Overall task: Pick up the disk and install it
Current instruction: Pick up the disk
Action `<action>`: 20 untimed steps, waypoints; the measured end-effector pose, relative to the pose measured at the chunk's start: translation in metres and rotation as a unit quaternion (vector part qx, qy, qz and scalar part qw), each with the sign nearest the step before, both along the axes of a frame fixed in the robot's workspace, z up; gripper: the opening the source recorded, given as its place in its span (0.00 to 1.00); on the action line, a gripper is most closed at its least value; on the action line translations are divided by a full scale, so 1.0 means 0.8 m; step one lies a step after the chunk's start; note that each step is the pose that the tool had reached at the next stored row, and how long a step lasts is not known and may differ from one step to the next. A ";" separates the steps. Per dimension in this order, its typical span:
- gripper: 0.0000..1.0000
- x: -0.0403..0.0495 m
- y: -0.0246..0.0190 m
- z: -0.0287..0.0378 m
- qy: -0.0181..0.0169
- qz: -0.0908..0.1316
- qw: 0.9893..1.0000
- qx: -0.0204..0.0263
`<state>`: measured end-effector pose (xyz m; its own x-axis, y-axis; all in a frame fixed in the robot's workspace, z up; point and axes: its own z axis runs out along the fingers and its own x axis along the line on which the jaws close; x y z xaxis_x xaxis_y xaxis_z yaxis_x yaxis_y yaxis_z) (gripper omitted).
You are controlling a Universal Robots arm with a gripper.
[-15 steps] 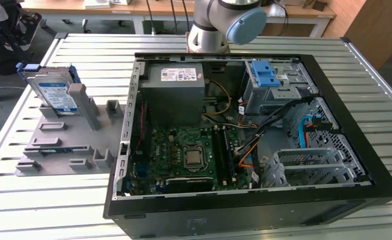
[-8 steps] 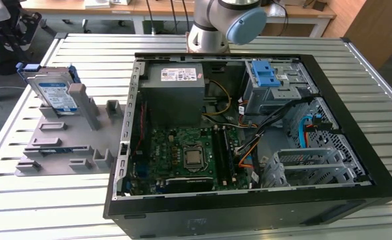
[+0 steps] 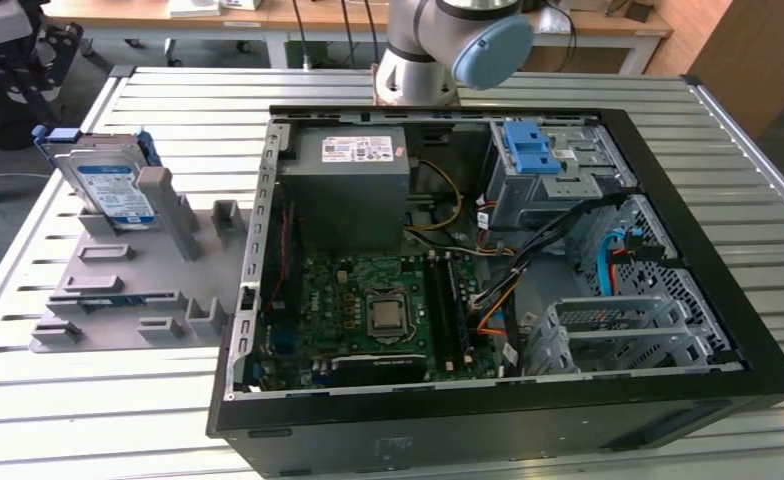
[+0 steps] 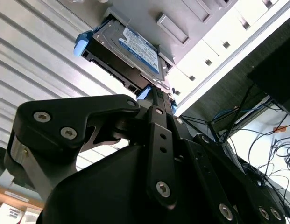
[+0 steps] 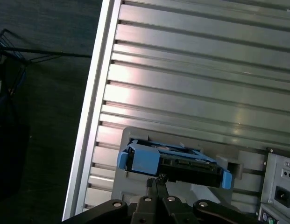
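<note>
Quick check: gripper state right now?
Gripper: closed, holding nothing; the disk stands in the grey stand.

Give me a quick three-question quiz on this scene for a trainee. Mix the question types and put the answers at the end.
1. Fill in: in the exterior view, the disk stands to that view's ____ of the computer case.
2. True or false: the shut gripper holds nothing.
3. Choose one: the disk stands in (A) the grey holder, (B) the computer's drive cage, (C) a cardboard box.

Key: 1 left; 2 true; 3 A.
</note>
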<state>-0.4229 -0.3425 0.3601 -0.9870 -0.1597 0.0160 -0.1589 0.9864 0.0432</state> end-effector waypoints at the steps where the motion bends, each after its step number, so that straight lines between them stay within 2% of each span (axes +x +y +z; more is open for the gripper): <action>1: 0.11 0.000 0.0000 -0.0001 0.000 0.005 1.000 0.000; 6: 0.11 0.000 0.0000 -0.0001 -0.001 0.031 1.000 0.000; 11: 0.11 0.000 0.0000 -0.0001 -0.002 0.053 0.999 0.000; 20: 0.11 0.000 0.0000 -0.0001 -0.002 0.055 0.999 0.001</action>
<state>-0.4229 -0.3425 0.3600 -0.9638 -0.2664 0.0121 -0.2656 0.9630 0.0448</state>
